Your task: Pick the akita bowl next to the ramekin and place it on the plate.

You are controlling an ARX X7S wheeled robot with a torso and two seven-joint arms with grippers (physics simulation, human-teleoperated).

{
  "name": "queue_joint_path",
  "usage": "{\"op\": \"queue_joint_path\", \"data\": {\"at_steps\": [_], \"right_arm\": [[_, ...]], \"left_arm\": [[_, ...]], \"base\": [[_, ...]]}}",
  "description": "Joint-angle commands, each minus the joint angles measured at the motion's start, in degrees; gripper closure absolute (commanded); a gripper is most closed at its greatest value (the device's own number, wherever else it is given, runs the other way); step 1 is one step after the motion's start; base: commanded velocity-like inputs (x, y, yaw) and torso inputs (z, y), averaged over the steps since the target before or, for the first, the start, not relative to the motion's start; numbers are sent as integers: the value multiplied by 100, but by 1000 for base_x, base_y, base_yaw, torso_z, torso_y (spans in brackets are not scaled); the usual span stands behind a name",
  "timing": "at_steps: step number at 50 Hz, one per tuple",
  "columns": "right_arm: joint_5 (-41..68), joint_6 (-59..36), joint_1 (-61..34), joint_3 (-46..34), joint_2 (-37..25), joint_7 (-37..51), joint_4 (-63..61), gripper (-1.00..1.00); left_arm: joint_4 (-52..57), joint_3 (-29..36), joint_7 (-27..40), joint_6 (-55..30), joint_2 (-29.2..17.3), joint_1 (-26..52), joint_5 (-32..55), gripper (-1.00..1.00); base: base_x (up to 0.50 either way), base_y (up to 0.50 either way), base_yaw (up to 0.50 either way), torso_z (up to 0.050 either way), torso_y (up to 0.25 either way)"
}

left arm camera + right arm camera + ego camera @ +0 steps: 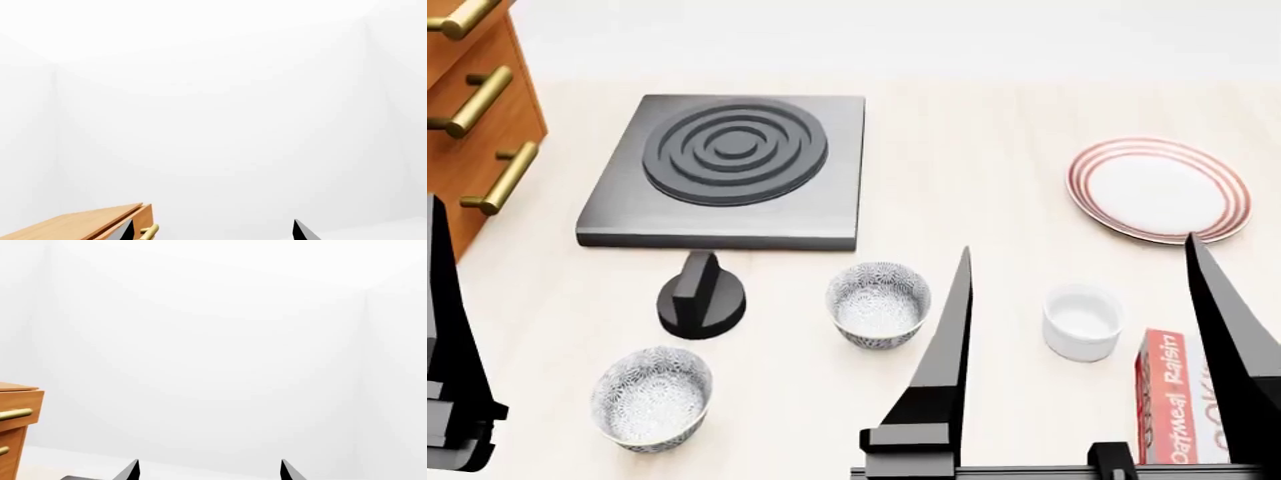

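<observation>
Nothing done yet: right gripper spread and empty near the ramekin, target bowl untouched just left of the ramekin, plate bare beyond it, so grasp, lift and place all remain.

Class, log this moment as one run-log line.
phase: pre-grasp | target: akita bowl beside ramekin, untouched | plate: empty | right gripper: open, raised | left gripper: open

The akita bowl wore grey-and-white speckle; the ramekin was plain white — the plate white with red rings, the burner dark grey.
</observation>
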State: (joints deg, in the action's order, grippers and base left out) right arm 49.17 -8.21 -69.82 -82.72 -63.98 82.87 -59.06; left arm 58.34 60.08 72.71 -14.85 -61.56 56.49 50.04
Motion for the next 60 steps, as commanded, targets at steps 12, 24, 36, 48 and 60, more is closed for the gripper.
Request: {"op": "queue_joint_path", "data": {"at_steps": [12, 24, 36, 48, 60], "right_arm": [[-20, 29, -77, -113, -15, 40, -26, -100], [-53, 85, -117, -209, -19, 53, -11, -100], [-41, 92, -195, -281, -11, 76, -4, -100], [2, 100, -282, -313, -26, 90, -28, -100], [-7, 124, -322, -378, -8, 93, 1, -100]], "left_arm": [[38, 61, 38, 47, -55, 22, -8, -100], [11, 112, 34, 78, -55, 24, -44, -100], [-4, 135, 38, 93, -56, 66, -34, -100], [25, 145, 63, 81, -67, 149, 21, -100], [6, 185, 65, 131, -87, 145, 10, -100]], "base": [[145, 0, 0, 0, 0], [147, 0, 0, 0, 1], [146, 0, 0, 0, 0], [146, 0, 0, 0, 0], [146, 0, 0, 0, 0]]}}
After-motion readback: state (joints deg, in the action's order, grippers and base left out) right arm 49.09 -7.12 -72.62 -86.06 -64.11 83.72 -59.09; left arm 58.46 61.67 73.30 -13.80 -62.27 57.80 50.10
